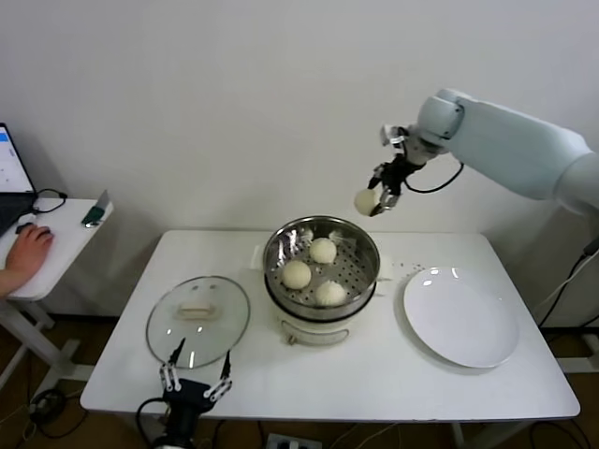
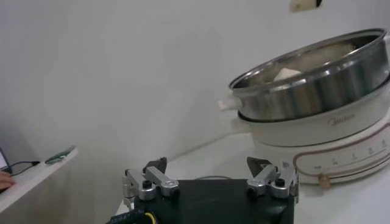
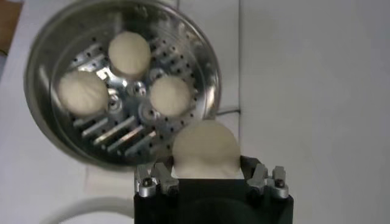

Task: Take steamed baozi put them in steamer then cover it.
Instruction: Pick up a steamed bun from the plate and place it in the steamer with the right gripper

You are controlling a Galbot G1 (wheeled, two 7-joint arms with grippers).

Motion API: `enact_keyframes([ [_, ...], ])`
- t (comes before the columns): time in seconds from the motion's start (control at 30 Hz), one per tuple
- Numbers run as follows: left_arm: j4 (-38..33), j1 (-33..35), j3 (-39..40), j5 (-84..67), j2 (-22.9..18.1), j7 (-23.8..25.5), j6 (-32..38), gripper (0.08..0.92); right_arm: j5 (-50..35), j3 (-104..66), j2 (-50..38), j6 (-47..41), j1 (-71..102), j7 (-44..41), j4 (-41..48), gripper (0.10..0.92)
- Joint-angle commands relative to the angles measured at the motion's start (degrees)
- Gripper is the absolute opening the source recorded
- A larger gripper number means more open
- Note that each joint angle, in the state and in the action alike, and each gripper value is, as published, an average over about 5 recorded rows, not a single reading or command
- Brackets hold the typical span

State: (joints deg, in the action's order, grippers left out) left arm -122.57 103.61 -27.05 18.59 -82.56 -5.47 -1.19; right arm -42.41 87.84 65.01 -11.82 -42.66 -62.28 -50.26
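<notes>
The right gripper (image 1: pixel 376 203) is hanging high above the far right rim of the steamer (image 1: pixel 365 245), its jaws pinching the fourth baozi (image 1: pixel 366 200); the free spot in the basket is lying below and toward the near left of it. Three baozi (image 1: pixel 297 273) are sitting inside. The left gripper (image 1: pixel 196 378) is waiting with jaws spread at the near edge of the tabletop (image 1: pixel 374 374), right by the cover (image 1: pixel 197 320)

The right gripper's (image 3: pixel 206 173) fingertips are hidden behind its bun (image 3: pixel 205 149). The laptop (image 1: pixel 11 173) is cut off at the edge.
</notes>
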Motion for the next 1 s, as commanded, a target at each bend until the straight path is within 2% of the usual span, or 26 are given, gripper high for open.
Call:
enact_keyframes([
  [0.03, -0.9, 0.5, -0.2, -2.0, 0.4, 0.2, -0.1, 0.823, -10.5, 12.9, 5.1, -3.2, -2.1, 2.6, -6.2, 0.712],
  [1.0, 0.0, 0.6, -1.0, -3.0, 1.1, 0.5, 0.6, 0.823, -4.1, 13.2, 7.6, -3.3, 6.5, 3.9, -1.6, 0.721],
])
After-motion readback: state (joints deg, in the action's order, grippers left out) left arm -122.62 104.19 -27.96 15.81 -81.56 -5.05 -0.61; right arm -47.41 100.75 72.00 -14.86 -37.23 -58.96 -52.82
